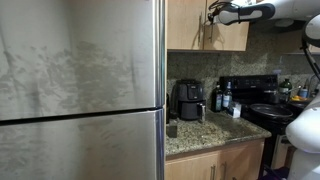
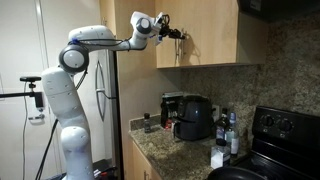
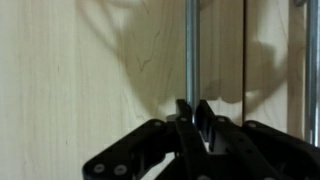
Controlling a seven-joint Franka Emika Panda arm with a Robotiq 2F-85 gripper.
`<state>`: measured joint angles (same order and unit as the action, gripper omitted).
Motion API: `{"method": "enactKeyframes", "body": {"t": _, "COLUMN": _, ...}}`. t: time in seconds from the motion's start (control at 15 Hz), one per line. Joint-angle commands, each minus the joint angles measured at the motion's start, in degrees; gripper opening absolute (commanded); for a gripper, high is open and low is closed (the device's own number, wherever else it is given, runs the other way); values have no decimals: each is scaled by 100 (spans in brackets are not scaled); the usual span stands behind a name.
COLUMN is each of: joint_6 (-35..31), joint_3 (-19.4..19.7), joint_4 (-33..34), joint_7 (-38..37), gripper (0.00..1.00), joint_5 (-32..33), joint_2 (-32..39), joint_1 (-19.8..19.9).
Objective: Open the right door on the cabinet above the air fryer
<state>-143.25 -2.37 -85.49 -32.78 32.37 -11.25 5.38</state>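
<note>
The wooden cabinet [image 1: 186, 28] hangs above the black air fryer [image 1: 190, 100] and shows in both exterior views [image 2: 215, 35]. Its doors look closed, with a seam [image 3: 245, 50] between them. My gripper [image 3: 193, 112] is up at the cabinet front [image 1: 213, 13] [image 2: 180, 33]. Its fingers are closed around a vertical metal bar handle [image 3: 190, 45]. A second bar handle [image 3: 305, 60] is on the neighbouring door at the right edge of the wrist view. The air fryer also stands on the counter below [image 2: 192, 117].
A steel fridge [image 1: 80, 90] fills one side. A granite counter [image 1: 210, 132] holds bottles [image 1: 225, 97] and small items. A black stove [image 1: 265, 100] with a pan stands beside it. The arm's white body [image 2: 75, 100] stands by the counter's end.
</note>
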Motion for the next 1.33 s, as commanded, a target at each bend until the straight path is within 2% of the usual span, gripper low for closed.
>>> {"method": "enactKeyframes", "body": {"t": 0.0, "joint_6": 81, "joint_3": 174, "joint_4": -1089, "joint_7": -619, "gripper": 4, "joint_5": 591, "joint_2": -1031, "joint_1": 370}}
{"method": "enactKeyframes", "body": {"t": 0.2, "joint_6": 152, "joint_3": 26, "joint_4": -1563, "joint_7": -809, "gripper": 4, "joint_5": 610, "joint_2": -1535, "joint_1": 580}}
{"method": "enactKeyframes", "body": {"t": 0.8, "joint_6": 345, "joint_3": 24, "joint_4": -2876, "joint_7": -541, "gripper": 4, "joint_5": 151, "joint_2": -3116, "joint_1": 1014}}
{"method": "enactKeyframes", "body": {"t": 1.07, "joint_6": 640, "joint_3": 127, "joint_4": -3423, "joint_7": -318, "gripper": 4, "joint_5": 13, "joint_2": -3986, "joint_1": 1379}}
{"method": "enactKeyframes", "body": {"t": 1.27, "joint_6": 782, "joint_3": 411, "joint_4": -3773, "joint_7": 1, "gripper": 4, "joint_5": -175, "joint_2": -4564, "joint_1": 1748}}
